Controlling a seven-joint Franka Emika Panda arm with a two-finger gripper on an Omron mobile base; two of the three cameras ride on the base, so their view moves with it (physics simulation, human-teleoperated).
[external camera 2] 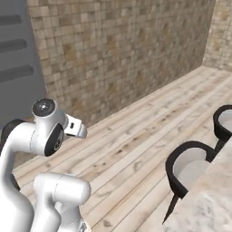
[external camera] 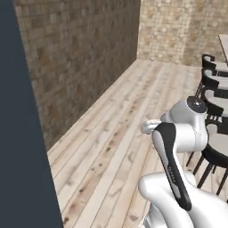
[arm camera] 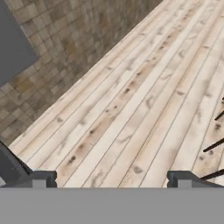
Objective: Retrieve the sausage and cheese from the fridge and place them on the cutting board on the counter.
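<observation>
Pale wooden floorboards [arm camera: 144, 100] and a rough brick wall [arm camera: 83, 43] lie ahead of the hand, with nothing of the task within reach. At the bottom of the hand view the two dark fingertips [arm camera: 41, 178] stand far apart, so the gripper [arm camera: 111, 180] is spread wide and nothing is held between them.

Outward from the fingers, bare boards run to the wall, and a grey panel [external camera 2: 18, 68] with horizontal grooves is seen at the left of the right base view (probably the fridge's side, though this cannot be confirmed). A dark blue-grey slab [external camera: 22, 133] fills the left edge of the left base view. Black-framed stools [external camera 2: 190, 167] stand to the robot's right beside a beige marbled counter edge [external camera 2: 213, 199].

The sausage, the cheese and the cutting board cannot be located from these views; presumably the food is shut inside the fridge.

The chief risk is judged to be a clash during driving or turning: the folded arm [external camera: 178, 151] could be swung into the stools or the grey panel. A misaligned approach could also leave the handle unreachable. The fridge door and handle are cut off.
</observation>
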